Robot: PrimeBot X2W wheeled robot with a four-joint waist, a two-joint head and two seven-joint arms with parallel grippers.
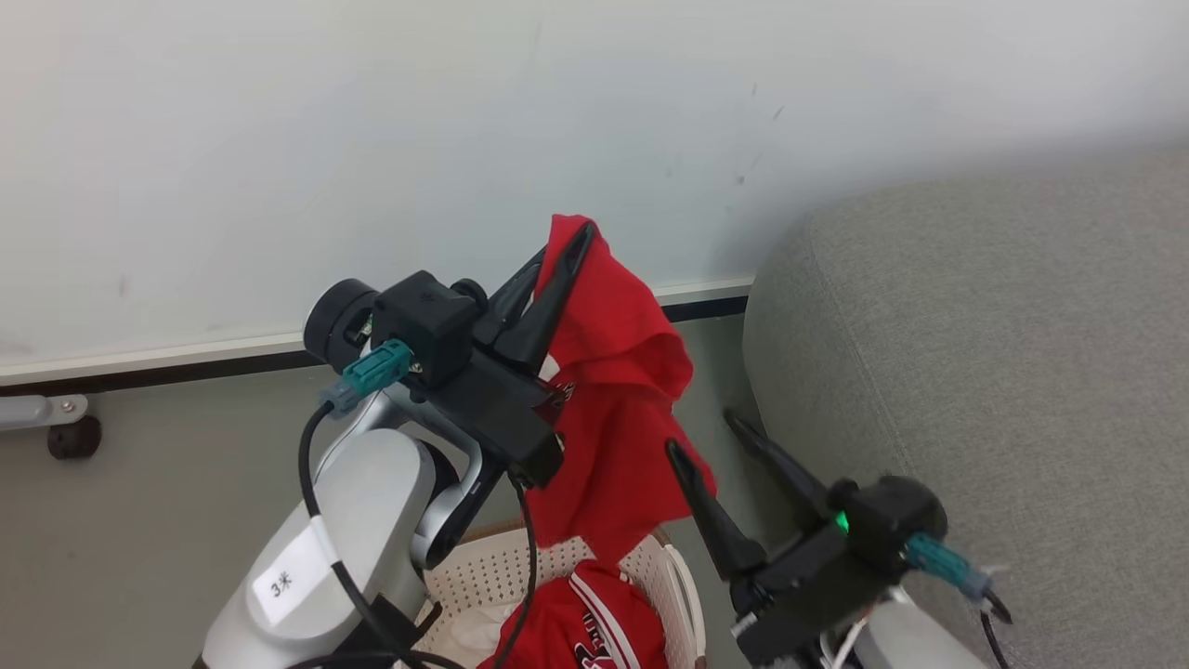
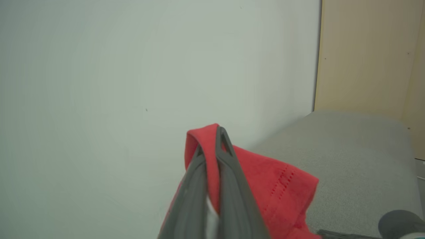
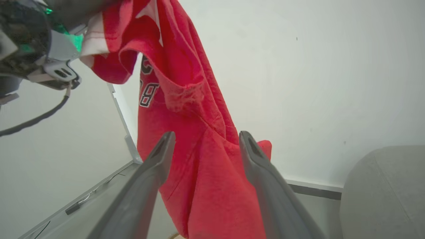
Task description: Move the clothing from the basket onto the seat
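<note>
My left gripper is raised and shut on the top fold of a red garment. The garment hangs down in front of the wall, its lower end just above the basket. In the left wrist view the shut gripper pinches the red cloth. Black white-edged letters show on the hanging garment. A second red piece with white stripes lies in the basket. My right gripper stands open beside the hanging cloth, its open gripper framing it without touching. The grey seat is at the right.
A pale wall with a dark-edged baseboard runs behind the basket. A grey leg with a black caster wheel stands on the floor at the left. A beige panel stands behind the seat. My left arm shows at the upper left of the right wrist view.
</note>
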